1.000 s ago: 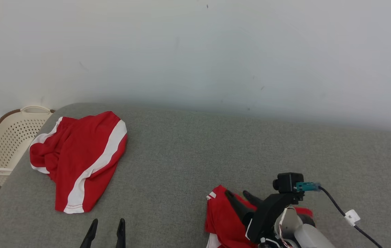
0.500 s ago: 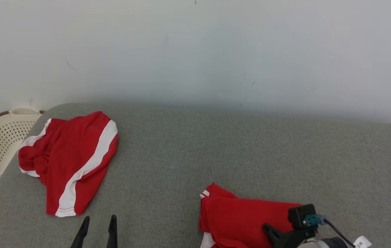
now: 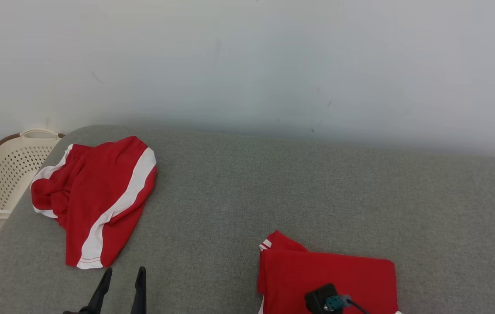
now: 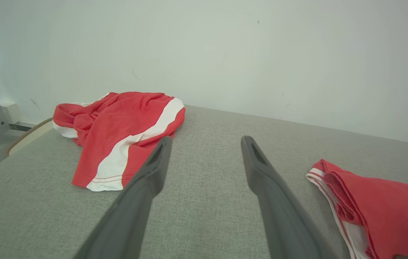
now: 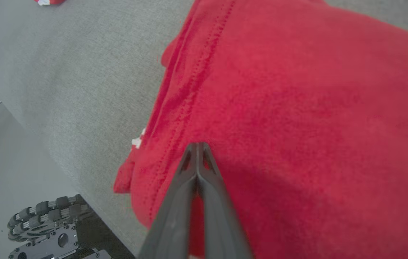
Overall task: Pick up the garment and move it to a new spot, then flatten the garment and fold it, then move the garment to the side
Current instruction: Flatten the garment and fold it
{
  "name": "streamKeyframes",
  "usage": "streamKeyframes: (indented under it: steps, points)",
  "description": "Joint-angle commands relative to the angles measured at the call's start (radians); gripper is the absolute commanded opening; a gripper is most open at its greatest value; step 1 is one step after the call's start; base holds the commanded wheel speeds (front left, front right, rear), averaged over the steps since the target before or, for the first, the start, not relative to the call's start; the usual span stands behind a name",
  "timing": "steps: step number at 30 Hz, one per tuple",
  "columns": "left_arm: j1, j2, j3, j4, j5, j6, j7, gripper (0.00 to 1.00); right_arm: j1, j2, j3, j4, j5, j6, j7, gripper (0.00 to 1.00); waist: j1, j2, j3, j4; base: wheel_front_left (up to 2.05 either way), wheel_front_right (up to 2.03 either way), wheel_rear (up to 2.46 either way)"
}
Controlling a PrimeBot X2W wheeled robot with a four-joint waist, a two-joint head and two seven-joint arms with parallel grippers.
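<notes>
A folded red garment [image 3: 330, 270] [image 4: 380, 201] with white trim lies flat on the grey padded surface, near its front edge. My right gripper [image 5: 197, 144] is shut, tips pressed together just over the red cloth [image 5: 297, 108], with nothing seen between them. The head view catches just the right arm's wrist camera block [image 3: 324, 301], at the bottom edge over the garment. My left gripper [image 3: 124, 275] [image 4: 205, 140] hangs open and empty above bare grey surface, between the two pieces of clothing.
Crumpled red shorts [image 3: 94, 192] [image 4: 125, 122] with a white stripe lie at the far left of the grey surface [image 3: 247, 187]. A cream perforated basket [image 3: 3, 174] stands past the left edge. A pale wall rises behind. My wheeled base [image 5: 45, 212] is below the front edge.
The right gripper has shut and come down to the folded garment, which still lies flat. The head camera has shifted slightly. The left gripper stays open.
</notes>
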Motion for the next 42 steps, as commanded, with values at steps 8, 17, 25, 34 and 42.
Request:
streamKeyframes:
  steps: [8,17,25,34,42]
  points:
    - [-0.042,0.066,-0.015,0.036,-0.077,0.001,-0.003,1.0,-0.142,0.007,0.22,0.163,0.229,-0.002,-0.149,0.0,0.0,0.0,0.005,0.005,0.0,0.0,0.0]
    - [-0.009,0.075,0.022,0.034,-0.067,0.001,-0.003,1.0,-0.237,-0.034,0.237,0.332,0.299,-0.002,-0.495,1.0,0.0,0.0,-0.015,-0.056,0.0,0.0,0.0]
    - [0.033,0.048,0.079,0.004,-0.048,0.001,-0.003,1.0,-0.147,-0.053,-0.026,0.276,0.167,-0.002,-0.584,1.0,0.0,0.0,-0.034,-0.14,0.0,0.0,0.0]
    - [0.024,0.024,0.091,-0.006,-0.022,0.001,-0.003,1.0,0.001,-0.038,-0.218,0.064,0.021,-0.002,-0.586,1.0,0.0,0.0,-0.03,-0.193,0.0,0.0,0.0]
    - [0.012,0.015,0.113,0.034,-0.027,0.001,-0.003,1.0,0.101,-0.006,-0.34,-0.073,-0.104,-0.002,-0.586,1.0,0.0,0.0,-0.035,-0.187,0.0,0.0,0.0]
